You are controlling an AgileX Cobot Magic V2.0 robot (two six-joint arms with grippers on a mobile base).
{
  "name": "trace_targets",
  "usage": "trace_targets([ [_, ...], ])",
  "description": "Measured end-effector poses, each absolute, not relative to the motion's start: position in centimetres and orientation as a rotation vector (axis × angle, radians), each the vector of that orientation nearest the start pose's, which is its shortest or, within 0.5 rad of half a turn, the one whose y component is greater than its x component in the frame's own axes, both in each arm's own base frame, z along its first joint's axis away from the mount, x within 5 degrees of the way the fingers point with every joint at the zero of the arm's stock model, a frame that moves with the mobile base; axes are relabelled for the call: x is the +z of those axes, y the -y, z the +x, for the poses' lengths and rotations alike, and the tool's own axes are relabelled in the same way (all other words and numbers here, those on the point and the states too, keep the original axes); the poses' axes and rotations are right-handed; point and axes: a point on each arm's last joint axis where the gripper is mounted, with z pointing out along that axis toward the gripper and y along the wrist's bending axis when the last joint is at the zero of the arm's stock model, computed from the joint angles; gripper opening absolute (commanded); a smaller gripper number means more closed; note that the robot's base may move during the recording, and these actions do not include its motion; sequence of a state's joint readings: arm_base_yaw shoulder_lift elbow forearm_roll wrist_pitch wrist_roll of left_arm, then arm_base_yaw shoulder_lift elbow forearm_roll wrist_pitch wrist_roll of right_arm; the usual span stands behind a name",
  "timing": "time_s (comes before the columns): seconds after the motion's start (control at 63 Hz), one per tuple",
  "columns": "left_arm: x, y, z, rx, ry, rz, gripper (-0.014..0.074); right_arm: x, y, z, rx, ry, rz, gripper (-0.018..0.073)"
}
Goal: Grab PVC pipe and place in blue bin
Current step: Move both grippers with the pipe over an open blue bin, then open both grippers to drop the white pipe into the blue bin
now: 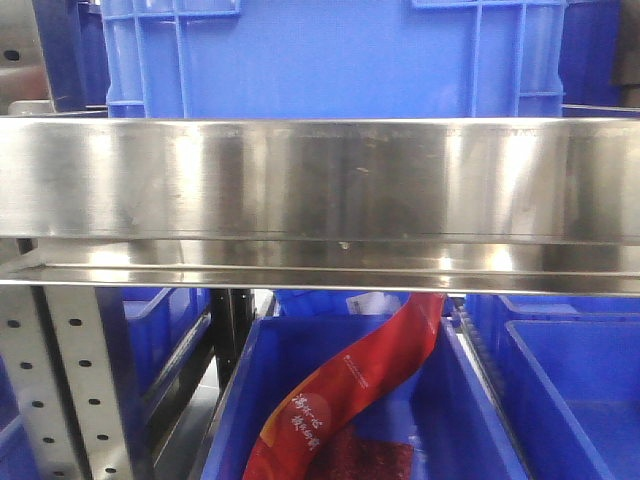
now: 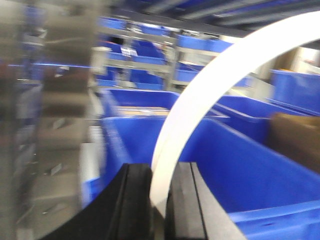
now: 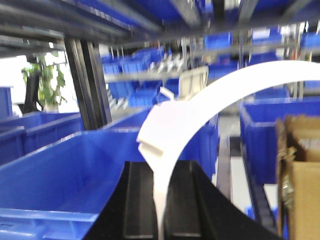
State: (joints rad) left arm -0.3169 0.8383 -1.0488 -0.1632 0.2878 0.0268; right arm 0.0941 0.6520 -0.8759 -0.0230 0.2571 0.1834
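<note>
Black fingers (image 2: 135,200) of my left gripper (image 2: 160,172) sit tight on both sides of the white pipe (image 2: 215,75), holding it. It bends up and to the right over a blue bin (image 2: 230,165). My right gripper (image 3: 162,170) pinches a white pipe too, just under its blocky end (image 3: 155,127). I cannot tell if it is the same pipe. From the front I see a shiny shelf (image 1: 320,180) with a red bag (image 1: 350,380) below it.

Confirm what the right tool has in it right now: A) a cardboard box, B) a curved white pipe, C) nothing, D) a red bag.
B: in the right wrist view the PVC pipe stands clamped in the right tool and arcs up and off to the right.
</note>
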Motion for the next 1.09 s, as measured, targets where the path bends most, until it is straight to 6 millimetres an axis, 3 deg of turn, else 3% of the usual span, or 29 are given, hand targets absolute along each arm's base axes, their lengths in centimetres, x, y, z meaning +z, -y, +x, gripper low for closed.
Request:
trace_targets([
  [0.27, 46.4, 11.4, 21.6, -0.492, -1.629, 0.317, -0.0111, 44.4, -2.2, 17.9, 0.2, -1.596, 0.009, -0.0167],
  [0.539, 47.2, 14.6, 28.0, -0.493, -1.597, 0.302, -0.0111, 45.8, -6.8, 23.0, 0.256, -1.623, -0.191, -0.0167],
  [0.73, 45.4, 16.5, 32.1, -0.45, -1.622, 0.328, -0.0111, 45.1, -9.2, 27.1, 0.279, -1.675, -0.233, -0.0167],
  [0.952, 43.3, 17.2, 34.1, -0.413, -1.65, 0.344, -0.0111, 43.7, -10.6, 30.7, 0.276, -1.719, -0.246, -0.0167],
  [1.095, 43.4, 16.5, 34.6, -0.397, -1.645, 0.323, -0.0111, 42.9, -11.4, 31.4, 0.286, -1.733, -0.265, -0.0167],
])
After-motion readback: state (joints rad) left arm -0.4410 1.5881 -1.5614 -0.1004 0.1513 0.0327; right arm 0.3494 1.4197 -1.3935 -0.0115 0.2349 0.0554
